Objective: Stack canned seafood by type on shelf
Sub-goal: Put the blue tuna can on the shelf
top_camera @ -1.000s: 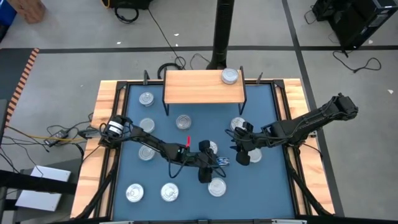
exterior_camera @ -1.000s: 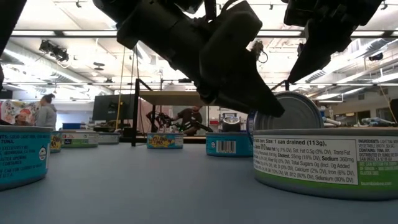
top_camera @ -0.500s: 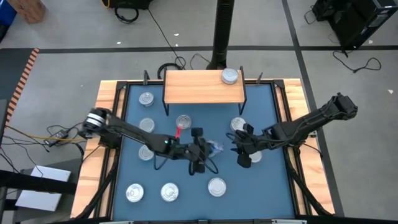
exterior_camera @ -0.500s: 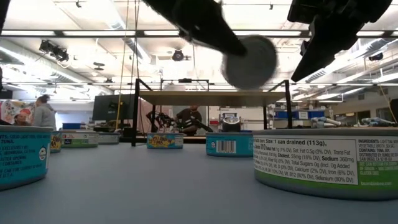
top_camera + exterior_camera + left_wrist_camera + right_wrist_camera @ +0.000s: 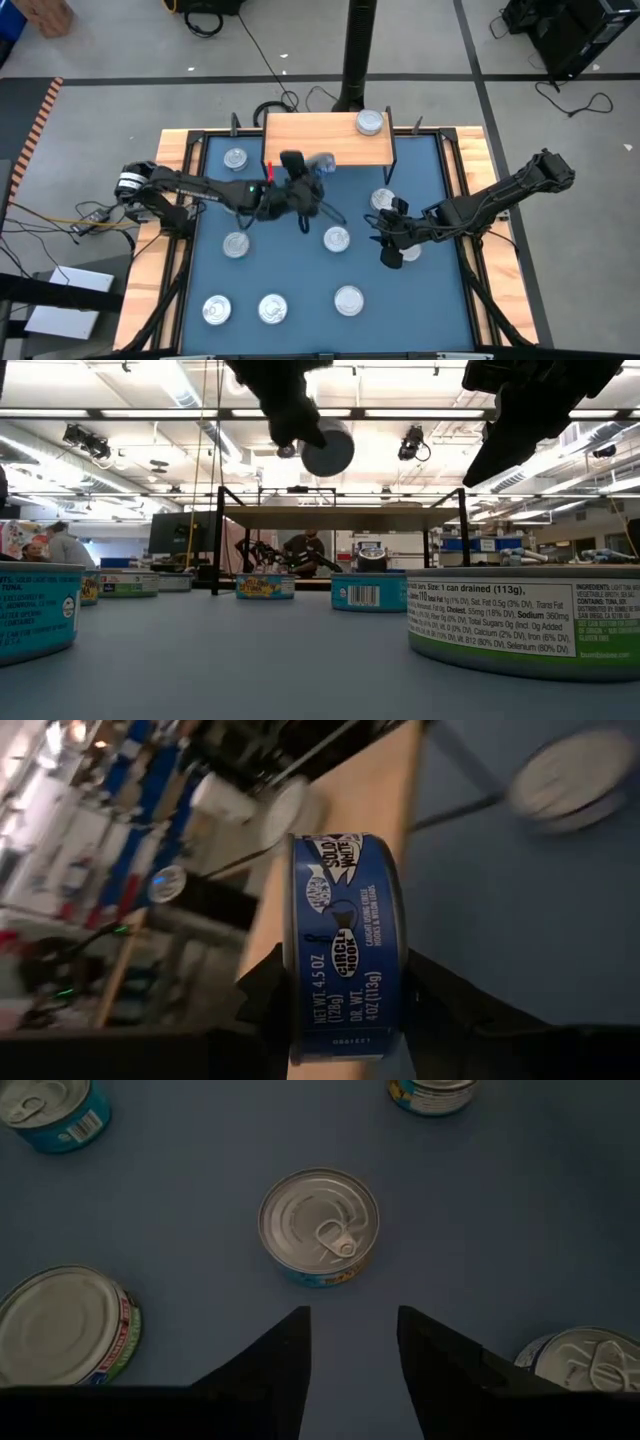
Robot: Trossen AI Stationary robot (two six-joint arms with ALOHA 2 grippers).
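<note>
My left gripper (image 5: 311, 166) is shut on a blue-labelled tin of canned seafood (image 5: 324, 160), held on edge in the air at the front edge of the shelf (image 5: 300, 140). The left wrist view shows that tin (image 5: 345, 920) clamped between both fingers. In the low view it (image 5: 327, 448) hangs above the shelf board (image 5: 340, 516). One silver-topped tin (image 5: 370, 122) sits on the shelf's right end. My right gripper (image 5: 388, 250) hovers open over the mat's right side, next to a tin (image 5: 407, 252); a silver-topped tin (image 5: 318, 1225) lies ahead of its fingers.
Other tins lie about the blue mat (image 5: 300, 270): back left (image 5: 235, 158), left (image 5: 237, 243), centre (image 5: 336, 238), front (image 5: 348, 298), (image 5: 272, 308), (image 5: 215, 310), and right (image 5: 381, 200). A black pole (image 5: 355, 50) rises behind the shelf. Wooden edges (image 5: 170, 200) frame the mat.
The left gripper closed on a tin near the mat's centre, lifted it and carried it back toward the shelf. The right arm has stayed put.
</note>
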